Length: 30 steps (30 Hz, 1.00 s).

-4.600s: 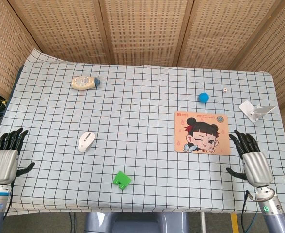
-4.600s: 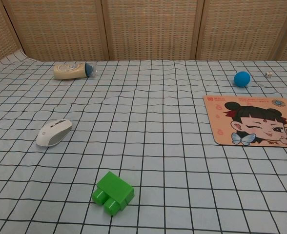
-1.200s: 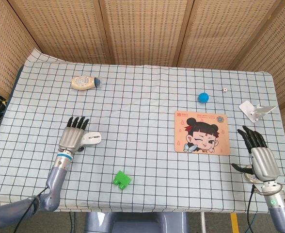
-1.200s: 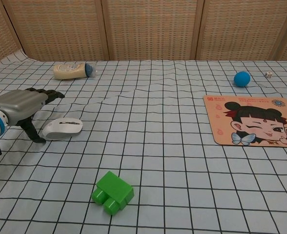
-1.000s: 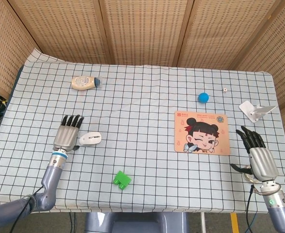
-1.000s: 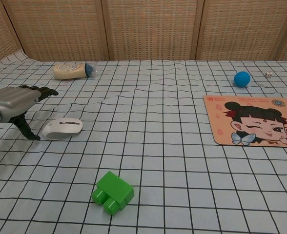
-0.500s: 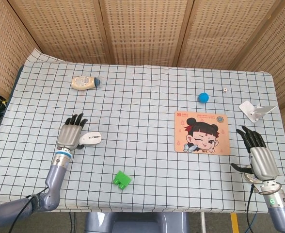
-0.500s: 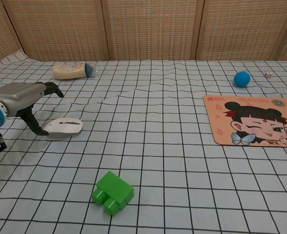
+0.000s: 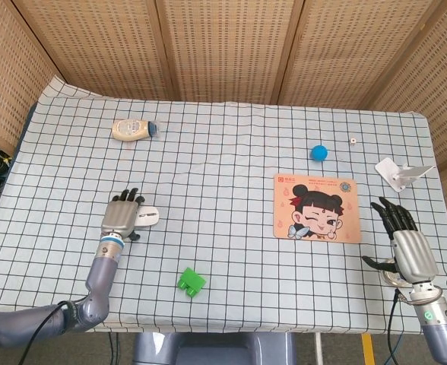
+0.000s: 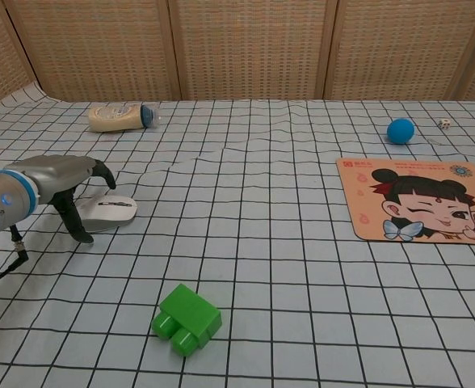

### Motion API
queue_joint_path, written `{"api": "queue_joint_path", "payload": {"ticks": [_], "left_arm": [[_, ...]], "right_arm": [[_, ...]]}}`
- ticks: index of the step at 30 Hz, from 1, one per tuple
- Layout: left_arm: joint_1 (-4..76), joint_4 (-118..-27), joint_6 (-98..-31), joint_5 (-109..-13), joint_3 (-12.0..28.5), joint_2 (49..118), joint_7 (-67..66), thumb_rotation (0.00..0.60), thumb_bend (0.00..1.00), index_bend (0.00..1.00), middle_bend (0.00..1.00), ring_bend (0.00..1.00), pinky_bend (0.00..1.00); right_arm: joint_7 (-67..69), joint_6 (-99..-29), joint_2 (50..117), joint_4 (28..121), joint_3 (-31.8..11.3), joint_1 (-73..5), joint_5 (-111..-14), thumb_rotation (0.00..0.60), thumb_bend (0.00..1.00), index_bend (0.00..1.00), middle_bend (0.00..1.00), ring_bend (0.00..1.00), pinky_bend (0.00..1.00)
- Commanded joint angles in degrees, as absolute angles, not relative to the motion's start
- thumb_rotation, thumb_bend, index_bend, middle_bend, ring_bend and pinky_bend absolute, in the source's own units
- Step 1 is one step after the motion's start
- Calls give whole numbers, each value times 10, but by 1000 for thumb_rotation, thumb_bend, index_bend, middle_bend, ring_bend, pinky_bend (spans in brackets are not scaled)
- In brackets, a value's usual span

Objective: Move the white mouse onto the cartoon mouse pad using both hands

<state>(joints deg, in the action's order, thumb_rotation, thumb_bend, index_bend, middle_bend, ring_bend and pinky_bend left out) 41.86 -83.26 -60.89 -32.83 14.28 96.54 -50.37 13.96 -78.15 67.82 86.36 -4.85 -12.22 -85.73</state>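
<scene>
Below, each part is keyed to the two views.
Worktop [image 9: 231, 152]: covered by a white cloth with a black grid; woven panels stand behind it.
Mouse [image 10: 112, 212]: white, lying flat on the cloth at the left side, well apart from the pad; in the head view [image 9: 147, 216] only its right end shows beside the left hand.
Left hand [image 9: 122, 214]: arched over the left end of the mouse, its fingers [image 10: 102, 170] curled downward above it and the thumb set down at the near side; in the chest view [image 10: 69, 179] the mouse sits on the cloth under it, and whether the fingers actually touch the mouse cannot be told.
Right hand [image 9: 406, 247]: near the right front corner of the worktop, palm down, fingers apart and extended, holding nothing; seen in the head view only.
Pad [image 9: 317, 207]: orange, printed with a winking cartoon girl, flat on the right half of the worktop, between the mouse and the right hand; nothing lies on it [image 10: 419, 200].
Block [image 10: 187, 319]: green, toward the front edge, nearer than the mouse.
Bottle [image 9: 134, 129]: cream-coloured, on its side at the far left.
Ball [image 9: 318, 152]: blue, beyond the pad.
Die [image 9: 353, 141]: small, white, just right of the ball.
Stand [image 9: 401, 173]: white, at the right edge.
</scene>
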Motion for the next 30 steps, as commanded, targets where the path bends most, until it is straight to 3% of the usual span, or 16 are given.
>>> {"api": "queue_joint_path", "payload": {"ticks": [1,3,5,7,10,30], "left_arm": [[436,-830,-613,-306,142,979,-519,600,139,251,69,80,198],[441,-825,-617,-302,141,986,-518,600,155,294,103,109,223],[444,-822,-623,-304,140,992,-516,600,247,360,157,155,261],[445,-819,-629,-310,137,996,-513,600,415,449,231,217,306],[445,-817,-644,-325,133,1002,-505,600,535,530,294,270,343],[485,-865,-655,-391,148,981,-501,600,560,566,320,297,369]], "right_arm": [[142,-782,677,863,-49,-122,-858,600,140,0,0,0,0],[145,-783,677,863,-49,-122,-858,600,140,0,0,0,0],[147,-785,677,863,-49,-121,-859,600,140,0,0,0,0],[148,-787,677,862,-50,-121,-859,600,140,0,0,0,0],[150,-787,677,861,-50,-121,-859,600,139,0,0,0,0],[171,-787,669,863,-54,-120,-854,600,140,0,0,0,0]]}}
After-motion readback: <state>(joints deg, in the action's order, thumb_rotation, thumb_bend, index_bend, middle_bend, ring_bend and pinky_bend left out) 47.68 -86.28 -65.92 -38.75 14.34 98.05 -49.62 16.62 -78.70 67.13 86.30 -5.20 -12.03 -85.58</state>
